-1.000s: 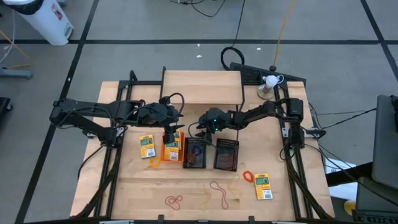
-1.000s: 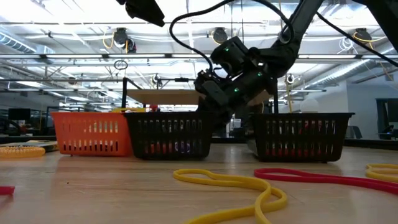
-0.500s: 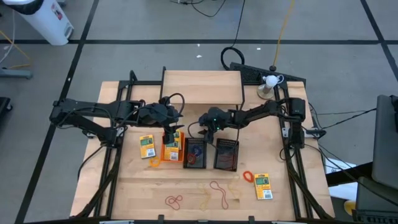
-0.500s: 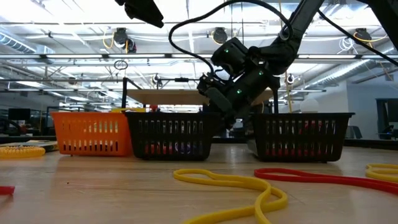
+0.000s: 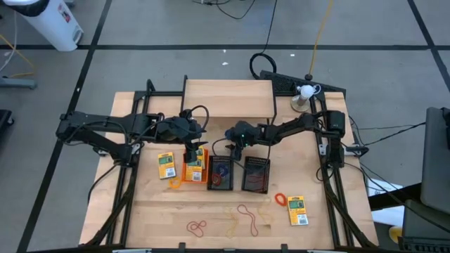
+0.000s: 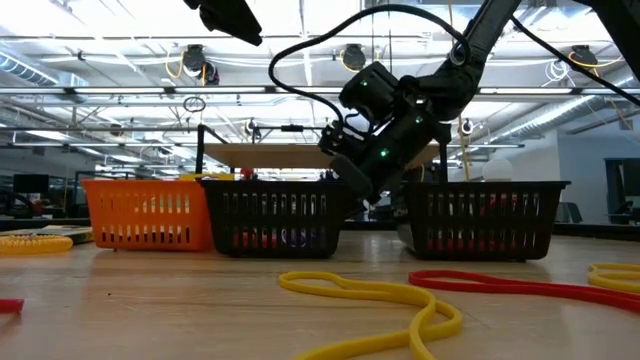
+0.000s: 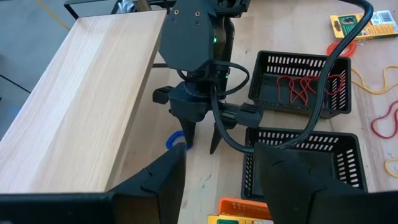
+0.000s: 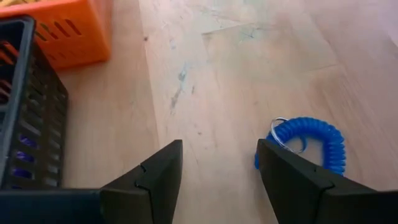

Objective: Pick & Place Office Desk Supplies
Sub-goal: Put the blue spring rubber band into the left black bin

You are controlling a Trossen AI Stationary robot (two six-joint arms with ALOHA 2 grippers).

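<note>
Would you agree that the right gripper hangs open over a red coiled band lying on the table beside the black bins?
Not quite: the coiled band is blue, not red, as the right wrist view shows. The rest stands: the right gripper hangs open over it, on the table beside the black bins.

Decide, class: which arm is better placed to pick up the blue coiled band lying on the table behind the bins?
The right. The right gripper hangs open just above the blue coiled band, which lies by one fingertip. The left gripper hovers open over the orange bin, farther from the band.
</note>
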